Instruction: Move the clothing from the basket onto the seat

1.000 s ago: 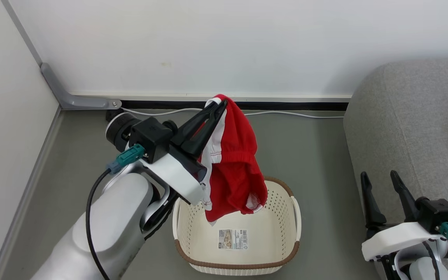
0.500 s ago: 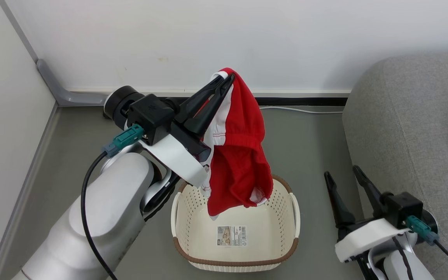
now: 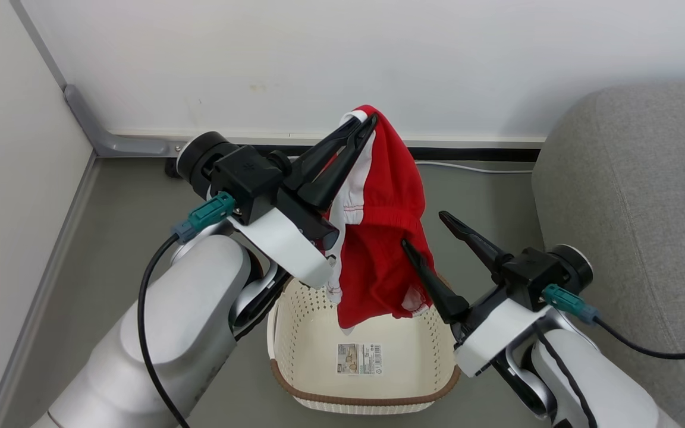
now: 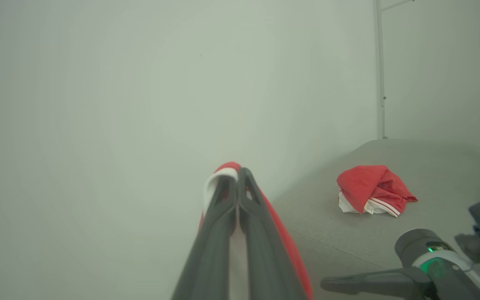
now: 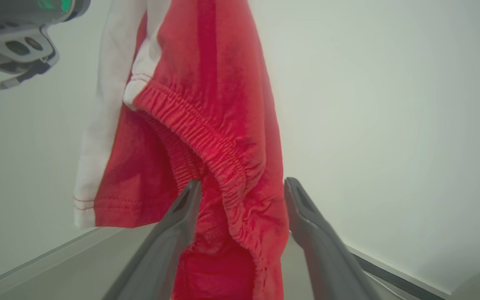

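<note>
Now that my right hand [image 3: 424, 229] has swung in above the basket [image 3: 366, 401], spread wide around the clothing [image 3: 378, 255] my left hand [image 3: 365, 120] pinches tight high over it, I judge a handover to my right hand comes next.

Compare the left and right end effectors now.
The left end effector is shut on the garment; the right end effector is open and holds nothing. The left one sits higher, pinching the garment's top; the right one sits lower, its fingers on either side of the hanging elastic band. Both have two long dark fingers.
</note>
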{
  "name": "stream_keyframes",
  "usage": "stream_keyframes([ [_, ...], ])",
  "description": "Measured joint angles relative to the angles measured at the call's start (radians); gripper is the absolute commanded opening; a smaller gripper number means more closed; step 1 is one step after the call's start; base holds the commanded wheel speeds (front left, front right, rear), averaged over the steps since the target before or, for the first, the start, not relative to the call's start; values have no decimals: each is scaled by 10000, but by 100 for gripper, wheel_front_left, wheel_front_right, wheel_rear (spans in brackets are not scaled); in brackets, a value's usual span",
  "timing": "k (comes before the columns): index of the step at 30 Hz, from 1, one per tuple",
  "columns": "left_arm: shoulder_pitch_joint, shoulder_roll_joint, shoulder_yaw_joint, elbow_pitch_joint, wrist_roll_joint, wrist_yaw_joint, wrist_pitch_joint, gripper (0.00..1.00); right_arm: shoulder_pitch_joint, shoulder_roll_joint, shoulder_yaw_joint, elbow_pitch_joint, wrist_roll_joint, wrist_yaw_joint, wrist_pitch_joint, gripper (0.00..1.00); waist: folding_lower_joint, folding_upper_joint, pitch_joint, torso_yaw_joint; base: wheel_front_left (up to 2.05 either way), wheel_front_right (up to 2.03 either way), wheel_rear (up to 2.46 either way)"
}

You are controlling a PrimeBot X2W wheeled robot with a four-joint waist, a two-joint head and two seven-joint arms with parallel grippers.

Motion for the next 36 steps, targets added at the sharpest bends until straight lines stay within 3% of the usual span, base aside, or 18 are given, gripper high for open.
stream_keyframes([
  [10,-47,-226,-171,-205,0,0,-29,0,-843,88,1012,949,299,2,0,100,0,0,87,201,0,0,0],
  [21,-215,-447,-508,-320,-63,0,-29,0,-1731,849,1225,2514,59,2,0,100,0,0,137,448,0,0,0],
  [22,-215,-464,-537,-318,-63,0,-29,0,-1783,905,1221,2663,36,0,0,75,0,0,138,471,0,0,0],
  [24,-215,-497,-577,-322,-77,0,-29,0,-1892,993,1204,2842,35,0,0,0,0,0,145,508,0,0,0],
  [30,-211,-493,-506,-316,-240,0,-29,0,-1953,1116,1080,2840,35,2,0,0,0,0,178,491,0,0,0],
  [32,-209,-483,-441,-311,-240,0,-29,44,-1948,1143,941,2717,36,2,0,0,0,0,197,434,0,0,0],
  [33,-204,-433,-383,-297,-232,0,-29,95,-1934,1149,838,2606,46,2,0,0,0,0,216,352,0,0,0],
  [34,-199,-418,-360,-270,-236,0,-35,100,-1922,1143,811,2533,48,2,0,0,0,0,226,306,0,0,0],
  [36,-167,-408,-336,-224,-236,0,-38,100,-1875,1104,721,2393,48,0,0,0,0,0,240,206,0,0,0],
])
